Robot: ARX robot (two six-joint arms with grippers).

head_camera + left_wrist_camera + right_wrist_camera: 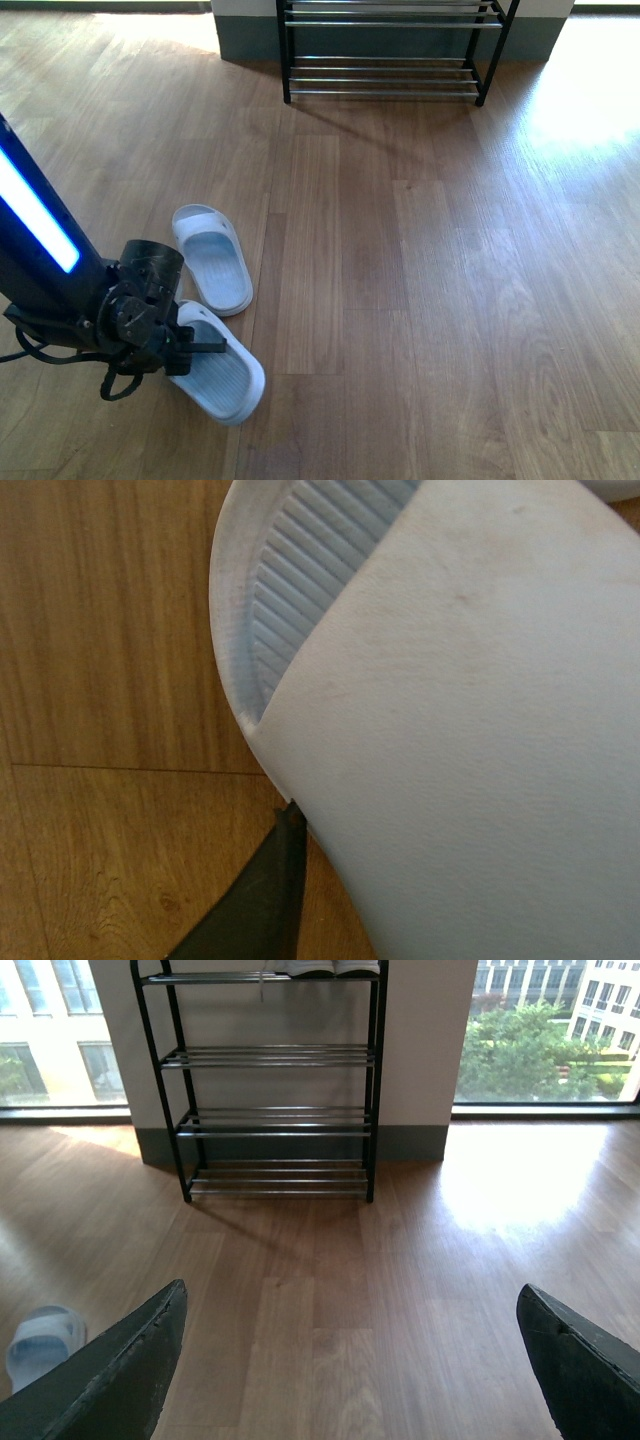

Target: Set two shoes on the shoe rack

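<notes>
The two shoes here are white slide slippers lying on the wooden floor at the front left. The far slipper [212,258] lies free. My left gripper [213,348] is closing on the strap of the near white slipper [225,378]. That strap [470,740] fills the left wrist view, with one dark finger [265,900] against its edge and the other finger hidden. The black shoe rack [390,60] with silver bars stands against the back wall. My right gripper [350,1360] is open and holds nothing; it faces the shoe rack [275,1090] from a distance.
Bare wood floor [420,280] lies between the slippers and the rack. Something white-soled [320,968] sits on the rack's top tier. A slipper [40,1340] shows beside my right gripper's finger. Large windows flank the wall behind the rack.
</notes>
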